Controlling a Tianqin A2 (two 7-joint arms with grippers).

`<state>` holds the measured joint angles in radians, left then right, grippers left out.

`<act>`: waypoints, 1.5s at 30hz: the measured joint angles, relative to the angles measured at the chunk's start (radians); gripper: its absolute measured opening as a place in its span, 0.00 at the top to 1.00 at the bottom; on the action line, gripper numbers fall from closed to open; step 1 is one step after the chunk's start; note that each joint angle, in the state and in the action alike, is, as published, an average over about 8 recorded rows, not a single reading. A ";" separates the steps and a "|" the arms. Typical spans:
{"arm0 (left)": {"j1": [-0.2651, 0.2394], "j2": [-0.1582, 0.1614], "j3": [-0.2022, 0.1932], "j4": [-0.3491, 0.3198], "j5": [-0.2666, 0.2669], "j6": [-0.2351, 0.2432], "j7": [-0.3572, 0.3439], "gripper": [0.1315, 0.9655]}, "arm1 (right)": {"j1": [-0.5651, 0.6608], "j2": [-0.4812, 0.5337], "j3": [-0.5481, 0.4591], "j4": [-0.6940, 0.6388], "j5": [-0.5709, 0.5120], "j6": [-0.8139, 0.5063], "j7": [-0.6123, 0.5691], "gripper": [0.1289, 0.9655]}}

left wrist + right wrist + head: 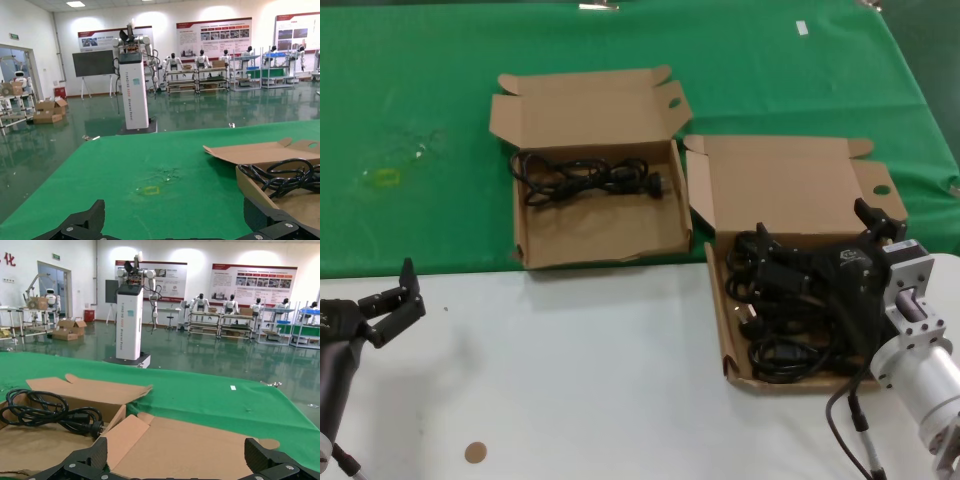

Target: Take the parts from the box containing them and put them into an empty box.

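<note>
The box containing the parts (pixel 800 180) stands at the right with its tall lid (pixel 200 445) up, and several black coiled cords (pixel 780 350) are heaped in it. My right gripper (pixel 815 228) hovers over that heap, open and holding nothing; in the right wrist view the right gripper (pixel 176 452) faces the lid. The squarish box (pixel 600 240) with a wavy front wall sits left of it and holds one coiled cord (pixel 585 175), (pixel 50 412), (pixel 285 177). My left gripper (pixel 405 295), (pixel 175 212) rests open over the white table at the near left, empty.
A green cloth (pixel 420 100) covers the far half of the table, with a yellowish mark (pixel 382 178) at its left. The near half is white tabletop (pixel 580 380) with a small brown disc (pixel 474 452). The two cartons nearly touch.
</note>
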<state>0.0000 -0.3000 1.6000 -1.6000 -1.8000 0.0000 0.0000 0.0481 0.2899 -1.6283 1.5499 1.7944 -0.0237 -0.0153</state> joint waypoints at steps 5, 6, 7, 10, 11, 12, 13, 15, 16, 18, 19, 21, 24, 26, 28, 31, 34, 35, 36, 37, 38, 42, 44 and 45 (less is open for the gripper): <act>0.000 0.000 0.000 0.000 0.000 0.000 0.000 0.00 | 0.000 0.000 0.000 0.000 0.000 0.000 0.000 0.00; 0.000 0.000 0.000 0.000 0.000 0.000 0.000 0.00 | 0.000 0.000 0.000 0.000 0.000 0.000 0.000 0.00; 0.000 0.000 0.000 0.000 0.000 0.000 0.000 0.00 | 0.000 0.000 0.000 0.000 0.000 0.000 0.000 0.00; 0.000 0.000 0.000 0.000 0.000 0.000 0.000 0.00 | 0.000 0.000 0.000 0.000 0.000 0.000 0.000 0.00; 0.000 0.000 0.000 0.000 0.000 0.000 0.000 0.00 | 0.000 0.000 0.000 0.000 0.000 0.000 0.000 0.00; 0.000 0.000 0.000 0.000 0.000 0.000 0.000 0.00 | 0.000 0.000 0.000 0.000 0.000 0.000 0.000 0.00; 0.000 0.000 0.000 0.000 0.000 0.000 0.000 0.00 | 0.000 0.000 0.000 0.000 0.000 0.000 0.000 0.00; 0.000 0.000 0.000 0.000 0.000 0.000 0.000 0.00 | 0.000 0.000 0.000 0.000 0.000 0.000 0.000 0.00; 0.000 0.000 0.000 0.000 0.000 0.000 0.000 0.00 | 0.000 0.000 0.000 0.000 0.000 0.000 0.000 0.00; 0.000 0.000 0.000 0.000 0.000 0.000 0.000 0.00 | 0.000 0.000 0.000 0.000 0.000 0.000 0.000 0.00; 0.000 0.000 0.000 0.000 0.000 0.000 0.000 0.00 | 0.000 0.000 0.000 0.000 0.000 0.000 0.000 0.00; 0.000 0.000 0.000 0.000 0.000 0.000 0.000 0.00 | 0.000 0.000 0.000 0.000 0.000 0.000 0.000 0.00; 0.000 0.000 0.000 0.000 0.000 0.000 0.000 0.00 | 0.000 0.000 0.000 0.000 0.000 0.000 0.000 0.00; 0.000 0.000 0.000 0.000 0.000 0.000 0.000 0.00 | 0.000 0.000 0.000 0.000 0.000 0.000 0.000 0.00; 0.000 0.000 0.000 0.000 0.000 0.000 0.000 0.00 | 0.000 0.000 0.000 0.000 0.000 0.000 0.000 0.00; 0.000 0.000 0.000 0.000 0.000 0.000 0.000 0.00 | 0.000 0.000 0.000 0.000 0.000 0.000 0.000 0.00; 0.000 0.000 0.000 0.000 0.000 0.000 0.000 0.00 | 0.000 0.000 0.000 0.000 0.000 0.000 0.000 0.00; 0.000 0.000 0.000 0.000 0.000 0.000 0.000 0.00 | 0.000 0.000 0.000 0.000 0.000 0.000 0.000 0.00; 0.000 0.000 0.000 0.000 0.000 0.000 0.000 0.00 | 0.000 0.000 0.000 0.000 0.000 0.000 0.000 0.00; 0.000 0.000 0.000 0.000 0.000 0.000 0.000 0.00 | 0.000 0.000 0.000 0.000 0.000 0.000 0.000 0.00; 0.000 0.000 0.000 0.000 0.000 0.000 0.000 0.00 | 0.000 0.000 0.000 0.000 0.000 0.000 0.000 0.00; 0.000 0.000 0.000 0.000 0.000 0.000 0.000 0.00 | 0.000 0.000 0.000 0.000 0.000 0.000 0.000 0.00; 0.000 0.000 0.000 0.000 0.000 0.000 0.000 0.00 | 0.000 0.000 0.000 0.000 0.000 0.000 0.000 0.00; 0.000 0.000 0.000 0.000 0.000 0.000 0.000 0.00 | 0.000 0.000 0.000 0.000 0.000 0.000 0.000 0.00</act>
<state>0.0000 -0.3000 1.6000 -1.6000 -1.8000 0.0000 0.0000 0.0481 0.2899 -1.6283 1.5499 1.7944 -0.0237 -0.0153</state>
